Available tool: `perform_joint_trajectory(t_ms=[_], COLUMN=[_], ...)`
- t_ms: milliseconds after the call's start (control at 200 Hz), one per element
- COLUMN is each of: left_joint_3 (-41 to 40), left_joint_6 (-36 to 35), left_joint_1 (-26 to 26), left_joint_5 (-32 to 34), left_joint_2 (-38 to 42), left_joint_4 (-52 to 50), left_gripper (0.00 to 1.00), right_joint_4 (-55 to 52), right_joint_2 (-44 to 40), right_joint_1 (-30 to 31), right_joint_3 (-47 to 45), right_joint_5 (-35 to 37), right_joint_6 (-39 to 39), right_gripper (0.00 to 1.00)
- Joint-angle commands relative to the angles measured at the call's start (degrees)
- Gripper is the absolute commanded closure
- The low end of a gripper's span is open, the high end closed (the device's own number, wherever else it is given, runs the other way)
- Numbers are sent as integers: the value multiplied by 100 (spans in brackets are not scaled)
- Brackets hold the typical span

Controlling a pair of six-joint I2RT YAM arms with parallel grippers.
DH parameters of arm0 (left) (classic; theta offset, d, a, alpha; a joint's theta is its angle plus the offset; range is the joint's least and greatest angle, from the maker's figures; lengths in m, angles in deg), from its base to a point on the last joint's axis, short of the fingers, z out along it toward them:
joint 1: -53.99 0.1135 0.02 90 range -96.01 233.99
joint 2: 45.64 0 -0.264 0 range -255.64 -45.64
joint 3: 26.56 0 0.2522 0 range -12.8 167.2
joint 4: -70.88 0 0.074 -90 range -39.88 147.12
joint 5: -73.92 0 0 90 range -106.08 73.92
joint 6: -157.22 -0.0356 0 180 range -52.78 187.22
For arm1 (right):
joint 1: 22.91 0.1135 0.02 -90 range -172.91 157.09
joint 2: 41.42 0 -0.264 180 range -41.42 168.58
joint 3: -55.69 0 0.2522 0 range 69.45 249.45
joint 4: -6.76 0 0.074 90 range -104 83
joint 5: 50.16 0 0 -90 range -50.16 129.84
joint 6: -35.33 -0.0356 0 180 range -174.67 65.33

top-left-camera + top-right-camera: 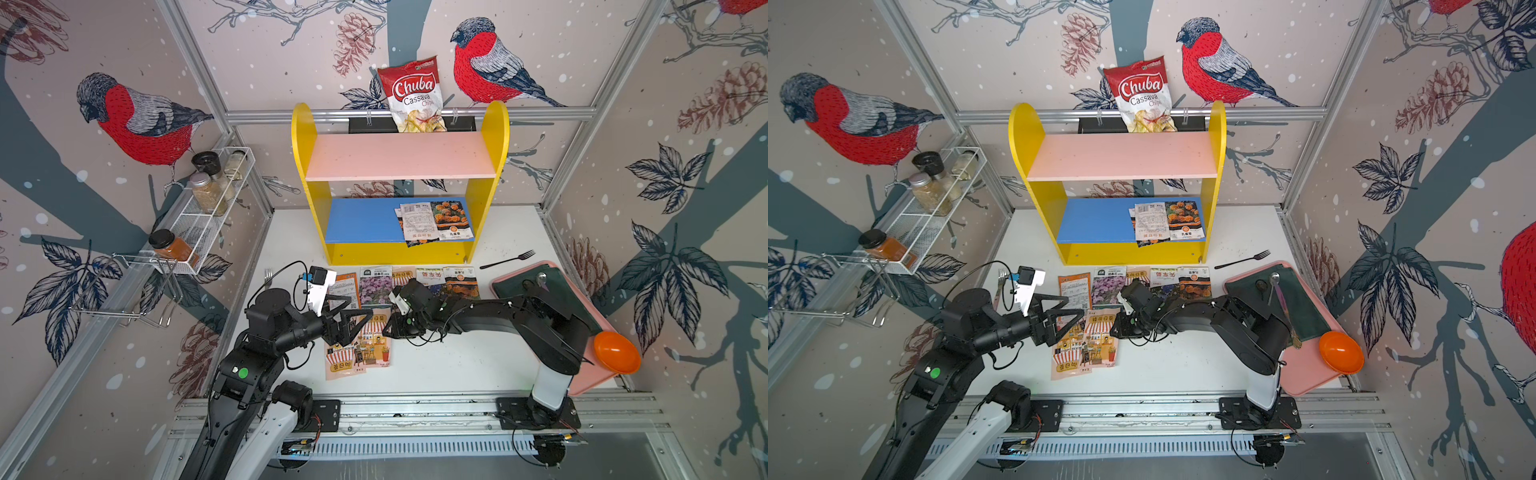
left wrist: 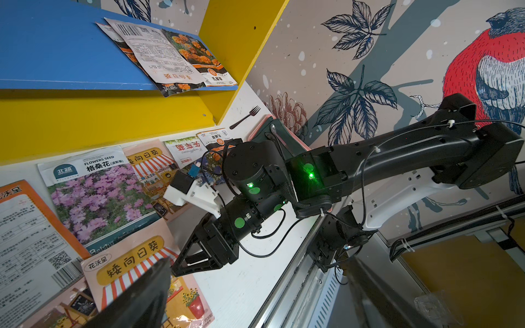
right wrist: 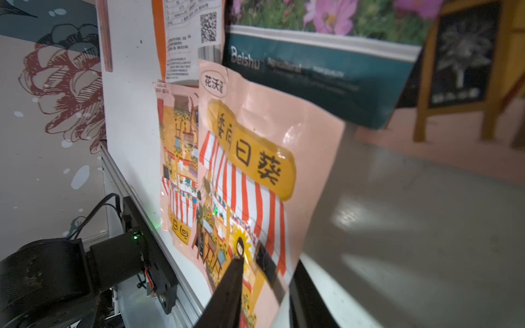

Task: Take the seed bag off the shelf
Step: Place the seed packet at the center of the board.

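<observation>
The shelf (image 1: 303, 137) has yellow sides, a pink upper board and a blue lower board (image 1: 361, 220). Overlapping seed bags (image 1: 434, 222) (image 1: 1169, 222) (image 2: 170, 56) lie on the right of the blue board. A pink sunflower seed bag (image 1: 376, 340) (image 3: 255, 170) lies on the table in front. My right gripper (image 1: 390, 328) (image 3: 268, 264) is low at that bag's right edge. Its fingers stand a little apart, with the curled edge between them. My left gripper (image 1: 361, 328) (image 2: 255, 272) hovers wide open over the pink bags and holds nothing.
A row of seed bags (image 1: 376, 284) lies before the shelf. A black fork (image 1: 507, 259) and a pink tray (image 1: 590, 374) with green cloth and orange bowl (image 1: 617, 352) are on the right. A wire spice rack (image 1: 212, 208) hangs on the left wall. A chips bag (image 1: 413, 95) hangs behind the shelf.
</observation>
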Motion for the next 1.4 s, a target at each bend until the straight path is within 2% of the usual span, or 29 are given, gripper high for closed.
perform_joint_trajectory(t_ms=[0, 265, 405, 615, 755, 945, 1111, 1396], left_joint_3=[-9, -36, -74, -354, -754, -837, -769, -750], left_joint_6=[-28, 38, 182, 685, 1333, 1723, 1981, 2548], left_joint_1=[0, 0, 0, 0, 0, 0, -9, -82], left_joint_5=[-24, -15, 74, 134, 138, 522, 530, 797], left_joint_2=[5, -61, -102, -178, -280, -638, -1387, -2456], left_joint_4=[81, 180, 325, 907, 1827, 2438, 2855, 3991], left_gripper=[4, 4, 4, 4, 4, 4, 4, 7], right_joint_4=[-456, -1529, -1476, -1504, -1556, -1718, -1725, -1782], right_joint_2=[-11, -446, -931, -1891, -2612, -3709, -4586, -5588], right_joint_1=[15, 110, 120, 94, -86, -377, -731, -1283], right_joint_3=[44, 280, 114, 0, -128, -308, -507, -691], right_joint_5=[277, 1349, 1305, 1374, 1472, 1945, 2382, 2977], right_joint_6=[251, 686, 788, 1018, 959, 958, 993, 1028], right_gripper=[61, 49, 41, 19, 0, 0, 0, 0])
